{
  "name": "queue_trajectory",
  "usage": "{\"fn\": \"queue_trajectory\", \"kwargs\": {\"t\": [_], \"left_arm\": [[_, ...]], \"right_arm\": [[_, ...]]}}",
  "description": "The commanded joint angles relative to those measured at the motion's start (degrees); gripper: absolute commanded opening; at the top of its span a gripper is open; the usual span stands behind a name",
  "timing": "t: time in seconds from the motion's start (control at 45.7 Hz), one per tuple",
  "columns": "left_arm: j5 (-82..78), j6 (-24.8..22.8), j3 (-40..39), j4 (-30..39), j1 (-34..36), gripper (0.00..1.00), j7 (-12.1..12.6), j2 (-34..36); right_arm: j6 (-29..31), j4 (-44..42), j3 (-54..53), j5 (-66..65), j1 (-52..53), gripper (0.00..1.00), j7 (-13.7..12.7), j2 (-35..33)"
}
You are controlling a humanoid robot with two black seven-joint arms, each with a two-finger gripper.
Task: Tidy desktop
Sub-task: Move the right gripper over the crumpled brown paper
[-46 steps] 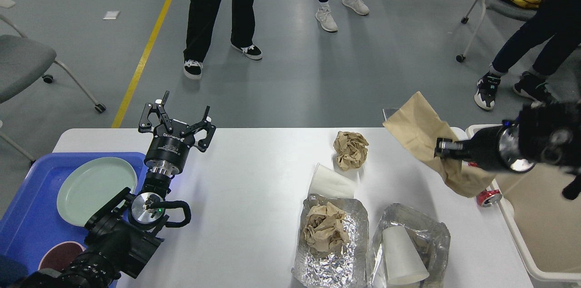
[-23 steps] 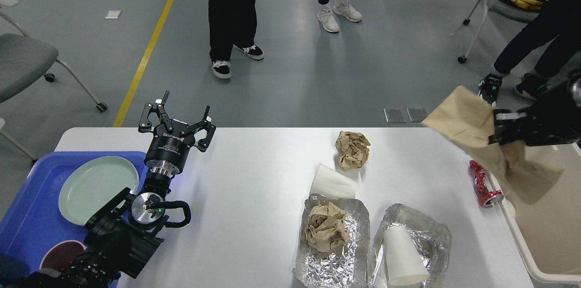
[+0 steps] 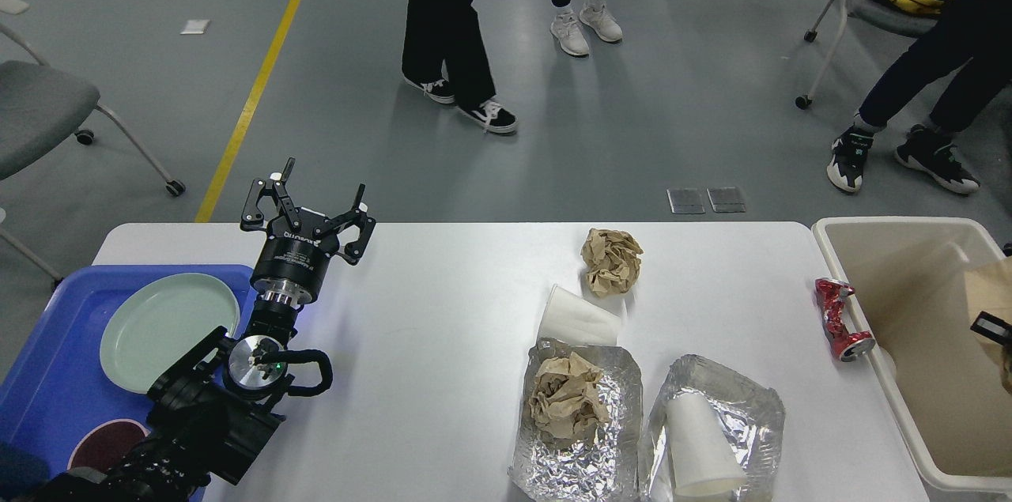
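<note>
Left end effector (image 3: 307, 205) is held above the far left edge of the table (image 3: 443, 312), its two fingers spread wide with nothing between them. Just left of it, a green plate (image 3: 169, 330) is seen on a blue tray (image 3: 47, 399). The white table fills the lower view, its long side running left to right. At the far right, only a small dark piece of the right end effector (image 3: 992, 326) is seen over the beige bin (image 3: 909, 328), beside a brown paper bag (image 3: 992, 292); whether it grips cannot be told.
</note>
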State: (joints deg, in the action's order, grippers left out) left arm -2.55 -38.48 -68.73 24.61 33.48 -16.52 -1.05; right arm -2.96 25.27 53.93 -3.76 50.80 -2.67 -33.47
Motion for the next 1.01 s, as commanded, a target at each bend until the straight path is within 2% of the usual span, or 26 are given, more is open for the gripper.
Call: {"fn": "queue_trajectory", "kwargs": {"t": [0.0,0.044,0.066,0.088,0.109,0.482,0.832,0.92,0.985], "left_arm": [[0.0,0.07,0.0,0.0,0.01,0.96,0.0,0.0],[0.0,0.07,0.0,0.0,0.01,0.96,0.0,0.0],[0.0,0.07,0.0,0.0,0.01,0.96,0.0,0.0],[0.0,0.07,0.0,0.0,-0.08,0.96,0.0,0.0],[0.0,0.07,0.0,0.0,-0.08,0.96,0.0,0.0],[0.0,0.07,0.0,0.0,-0.08,0.96,0.0,0.0],[0.0,0.07,0.0,0.0,-0.08,0.96,0.0,0.0],[0.0,0.07,0.0,0.0,-0.08,0.96,0.0,0.0],[0.0,0.07,0.0,0.0,-0.08,0.96,0.0,0.0]], "right_arm": [[-0.65,-12.33,-0.59,5.59,-8.6,0.05,-0.23,6.13],[-0.65,-14.71,-0.23,7.26,-10.36,1.0,-0.15,7.8],[-0.65,-15.33,-0.23,7.53,-11.07,1.0,-0.06,8.33],[-0.65,-15.6,-0.23,7.71,-11.51,0.96,-0.06,8.6],[-0.65,-16.04,-0.15,7.97,-11.77,1.0,-0.15,8.77],[-0.47,-15.86,-0.85,8.15,-10.64,1.0,0.29,9.04],[5.06,-15.25,-0.94,8.15,-0.09,1.0,1.52,9.3],[6.99,-14.55,-0.85,8.06,2.54,1.0,2.57,9.48],[10.33,-13.85,-0.94,8.06,5.53,1.0,4.85,9.48]]}}
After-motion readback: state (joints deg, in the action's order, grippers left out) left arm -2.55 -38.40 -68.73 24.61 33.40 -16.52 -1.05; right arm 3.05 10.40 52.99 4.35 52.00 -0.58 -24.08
